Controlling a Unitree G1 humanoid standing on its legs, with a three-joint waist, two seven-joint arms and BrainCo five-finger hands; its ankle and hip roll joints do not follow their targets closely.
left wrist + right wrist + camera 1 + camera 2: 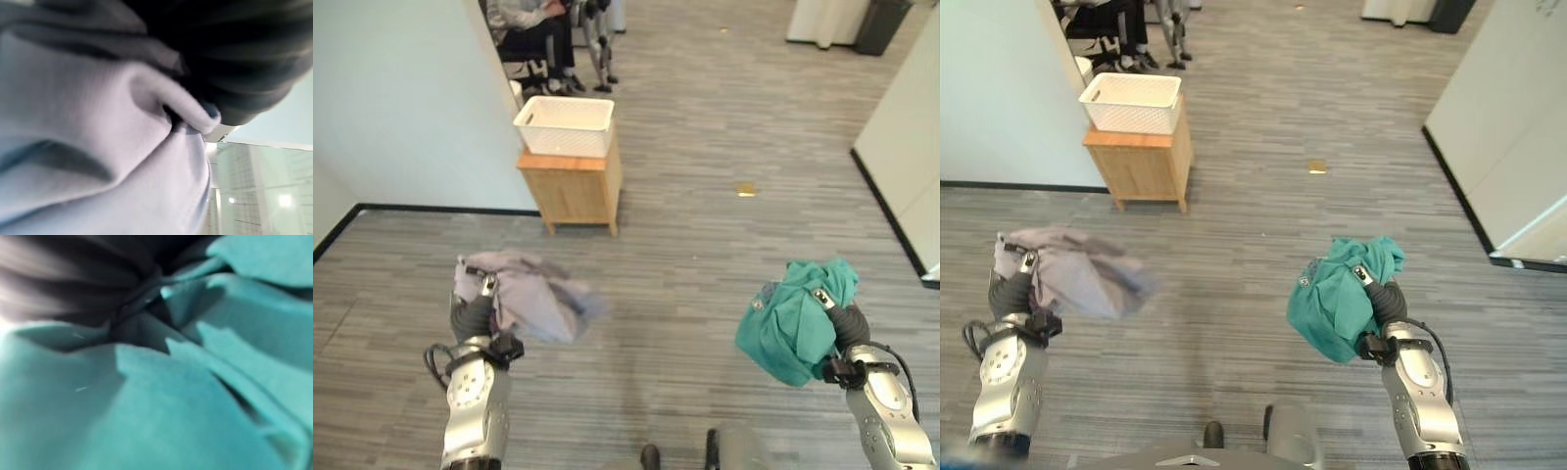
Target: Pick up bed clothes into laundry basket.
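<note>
One white slatted plastic laundry basket [565,125] stands at about 11 o'clock in the head views, on the top surface of one small light-wood cabinet [572,188] set against a pale wall [401,108]. From this angle the basket's inside can be made out, and it looks empty.

There are two bundles of bed clothes, one in each hand, both held up above the grey wood-plank floor [705,255] and well apart from the basket. At about 8 o'clock the left hand [475,311] grips a crumpled pale lilac-grey cloth [533,299]; a finger shows over the top of the cloth and the bundle hangs out toward the middle of the view. In the left wrist view the same cloth [88,147] lies in thick folds right against the camera. At about 4 o'clock the right hand [1378,292] is closed round a bunched teal-green cloth [1337,299], which wraps most of the hand; the right wrist view shows its teal folds [161,406] pressed close.

At about 11 o'clock, beyond the cabinet, one person [533,24] sits on a chair, legs and dark shoes showing. One small yellowish scrap [745,190] lies on the floor at about 1 o'clock.
</note>
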